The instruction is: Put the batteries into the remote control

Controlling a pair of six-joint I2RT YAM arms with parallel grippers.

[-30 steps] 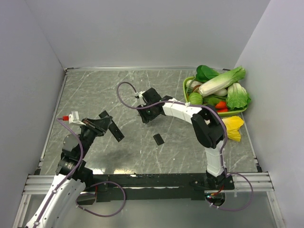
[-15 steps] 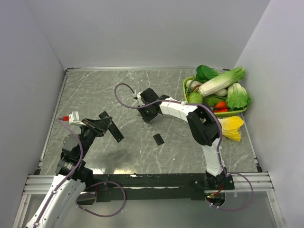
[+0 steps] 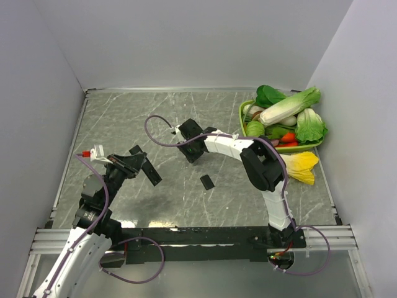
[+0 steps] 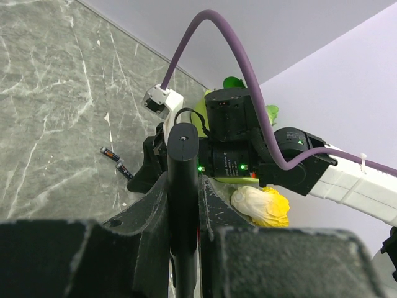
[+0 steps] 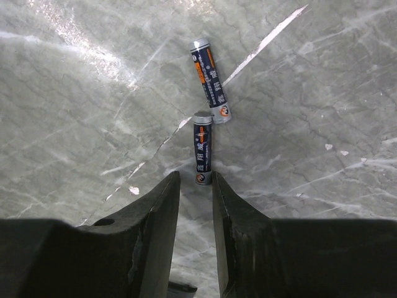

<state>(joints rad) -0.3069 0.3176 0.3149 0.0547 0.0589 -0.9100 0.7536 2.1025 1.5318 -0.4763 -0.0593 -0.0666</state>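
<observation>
1. Desk (image 3: pixel 124 112): grey marble with pale veins.
2. My left tool (image 4: pixel 183 192) is clamped on the remote control (image 4: pixel 182 155), held above the desk's left half. Its long axis points out from the fingers toward the desk's front edge.
3. That right tool hovers near the desk's middle, jaws a narrow gap apart.
4. Nearer battery (image 5: pixel 202 149): flat on the desk, long axis in line with that gap, silver cap far, near end at the gap's mouth.
5. Farther battery (image 5: pixel 211 81): slanted, nearly end to end with it. Both labels are blue and orange, and I cannot read the print.
</observation>
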